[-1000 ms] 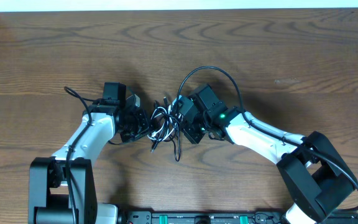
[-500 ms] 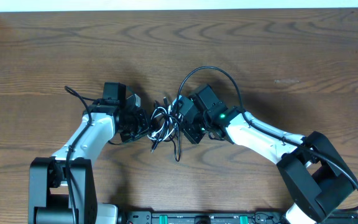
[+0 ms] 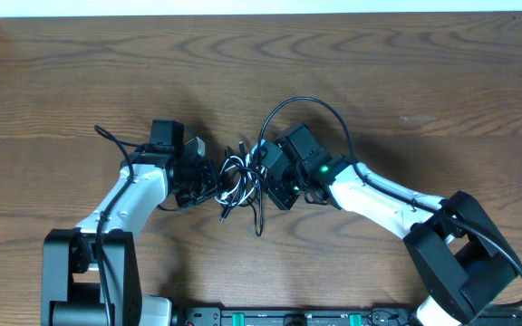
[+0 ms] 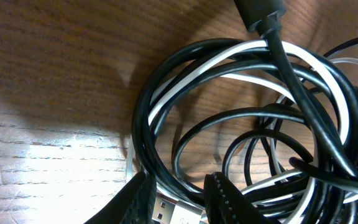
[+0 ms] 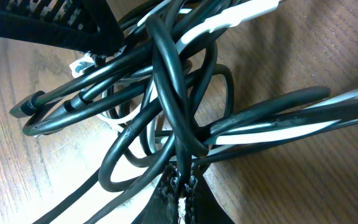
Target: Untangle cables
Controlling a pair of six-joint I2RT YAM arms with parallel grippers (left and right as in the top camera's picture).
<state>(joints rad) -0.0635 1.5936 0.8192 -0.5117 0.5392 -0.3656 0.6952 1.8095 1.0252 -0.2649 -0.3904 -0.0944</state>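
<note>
Nothing has shifted in the last second: the cables (image 3: 239, 181) lie knotted directly between both arms, left gripper (image 4: 178, 198) half-closed round near strands, right gripper (image 5: 180, 190) pinched tight on a black strand, equally close
</note>
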